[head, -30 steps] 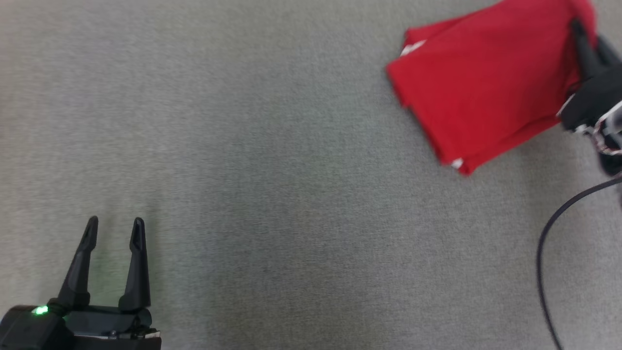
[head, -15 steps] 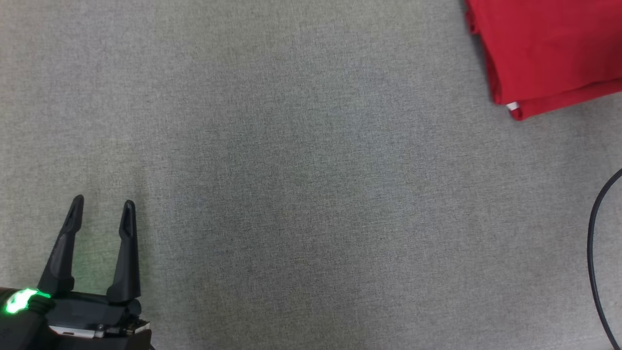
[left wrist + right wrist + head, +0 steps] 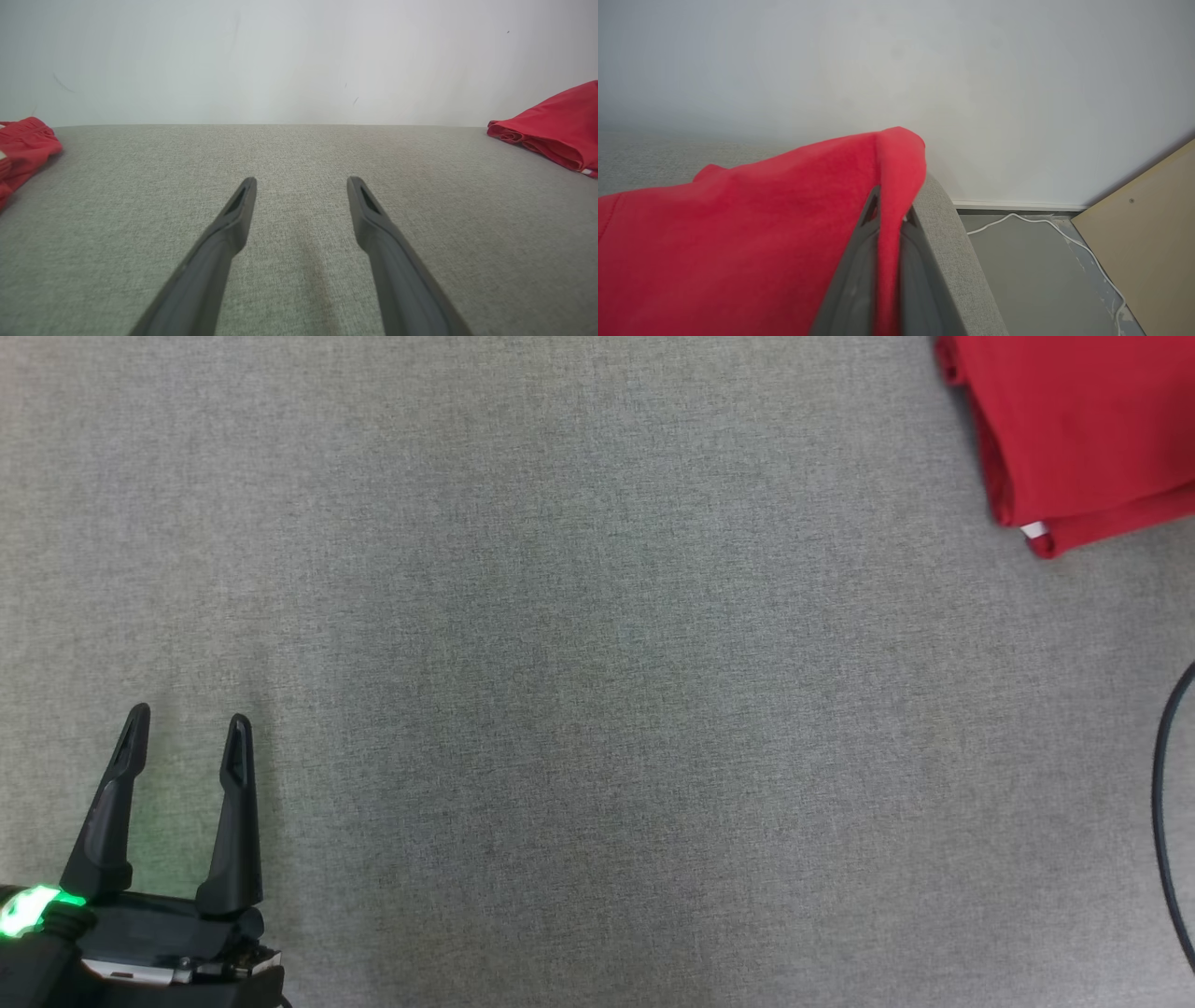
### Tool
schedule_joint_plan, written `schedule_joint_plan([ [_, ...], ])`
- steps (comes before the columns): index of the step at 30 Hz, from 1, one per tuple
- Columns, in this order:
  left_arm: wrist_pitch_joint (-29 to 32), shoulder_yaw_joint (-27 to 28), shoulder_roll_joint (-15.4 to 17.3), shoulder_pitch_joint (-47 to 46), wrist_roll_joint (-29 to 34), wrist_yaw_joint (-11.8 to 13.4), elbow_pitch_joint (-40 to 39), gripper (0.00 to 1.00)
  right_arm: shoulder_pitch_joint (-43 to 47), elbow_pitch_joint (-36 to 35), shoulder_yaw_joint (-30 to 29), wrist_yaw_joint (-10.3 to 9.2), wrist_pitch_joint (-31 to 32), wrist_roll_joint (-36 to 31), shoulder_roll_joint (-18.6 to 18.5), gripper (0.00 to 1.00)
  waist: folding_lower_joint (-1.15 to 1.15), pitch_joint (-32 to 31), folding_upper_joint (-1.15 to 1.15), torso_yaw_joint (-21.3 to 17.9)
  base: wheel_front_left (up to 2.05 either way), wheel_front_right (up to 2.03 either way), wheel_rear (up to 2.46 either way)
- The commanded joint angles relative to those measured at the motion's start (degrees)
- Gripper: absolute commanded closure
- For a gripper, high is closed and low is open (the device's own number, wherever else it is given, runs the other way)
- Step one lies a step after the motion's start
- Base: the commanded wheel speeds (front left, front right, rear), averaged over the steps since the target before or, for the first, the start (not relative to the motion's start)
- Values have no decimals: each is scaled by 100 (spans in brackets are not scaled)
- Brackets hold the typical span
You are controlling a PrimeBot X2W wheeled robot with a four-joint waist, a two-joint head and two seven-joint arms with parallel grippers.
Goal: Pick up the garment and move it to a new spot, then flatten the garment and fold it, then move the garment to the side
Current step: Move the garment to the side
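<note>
The folded red garment [image 3: 1088, 425] lies at the far right of the grey surface [image 3: 597, 691], partly cut off by the head view's top right corner. In the left wrist view the garment [image 3: 556, 123] rests at the right. My right gripper [image 3: 888, 212] is shut on a raised edge of the garment [image 3: 738, 242], the cloth pinched between its two fingers near the surface's right end. My left gripper [image 3: 185, 733] hovers open at the lower left, far from the garment, nothing between its fingers [image 3: 233, 219].
Another bunch of red cloth [image 3: 21, 149] lies at the left edge of the left wrist view. A dark cable [image 3: 1167, 803] hangs at the right. Past the surface's rounded right end are floor, a white cord [image 3: 1045, 224] and a tan board [image 3: 1148, 233]. A pale wall stands behind.
The garment has slid further right and up, toward the head view's top right corner, and the right gripper has left that view. The left gripper shifted slightly left and up, staying open.
</note>
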Motion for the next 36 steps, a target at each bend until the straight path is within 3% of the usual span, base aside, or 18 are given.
schedule_joint_plan([
  [1,-6,-6,32,19,6,33,-16,0,-110,24,5,-6,-45,-35,-54,100,0,-4,-1,12,0,0,0],
  [3,-7,-5,35,20,3,42,-22,0,-161,107,-4,-6,-60,-101,-69,15,0,-8,-1,24,0,0,0],
  [4,-8,-1,37,20,-1,45,-20,0,-164,165,-3,-6,-57,-125,-73,0,0,-11,-1,26,0,0,0],
  [12,-21,-35,-26,-17,-63,93,123,0,-399,165,-207,-6,-95,-581,-77,0,0,-134,-1,8,0,0,0],
  [23,-33,-19,-247,129,-218,158,534,0,873,-1521,-1960,-6,-95,-683,175,0,0,-877,-1,15,0,0,0],
  [30,-32,-62,-388,269,-256,189,733,0,2254,-2524,-3097,-5,-95,-1234,743,0,0,-1456,-1,-3,0,0,0],
  [36,-31,2,-451,399,-269,277,846,0,3158,-3220,-3542,-5,-95,-1719,1211,0,0,-1889,-1,-42,0,0,0],
])
